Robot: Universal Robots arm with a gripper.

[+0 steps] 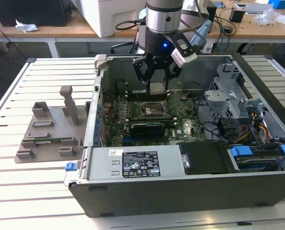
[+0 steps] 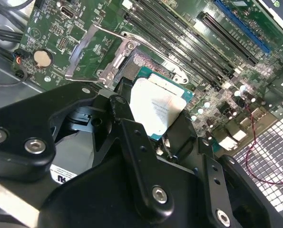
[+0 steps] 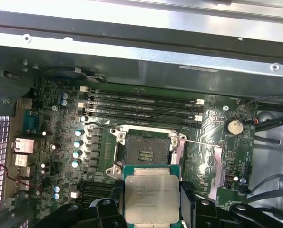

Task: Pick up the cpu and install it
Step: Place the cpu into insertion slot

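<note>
**A:** Where was the cpu (image 3: 151, 198) at this entry?

**B:** It was off the worktop (image 1: 37, 191) and inside the open computer case (image 1: 180, 197). The gripper (image 1: 157, 85) pinched it by two opposite edges with the silver lid facing up. It hung clear above the motherboard (image 3: 205, 142), not touching it.

**A:** And the socket (image 3: 146, 152)?

**B:** It was open and bare. The load plate (image 2: 91, 50) was swung back, and the memory slots (image 3: 141, 102) lay just beyond it. In the first wrist view the chip's edges ran roughly parallel to the socket frame. Whether it sat squarely over the opening, I could not tell from the exterior view, as the fingers hid part of the gap.

**A:** Any notes on doing the placement well?

**B:** My judgement was to keep the chip level and match its edge notches and corner mark to the socket. It should go straight down with no sideways slide, because the contact field looked easy to bend. The pinch should be no tighter than needed. The raised plate also had to stay out of the fingers' path.

**A:** Any writing?

**B:** There were several lines of print on the cpu lid, too faint to make out. The power supply (image 1: 104, 165) carried a white label (image 1: 140, 166) crowded with marks, not legible. The grey tray (image 1: 49, 136) stood outside the case, toward the exterior view's left.
</note>
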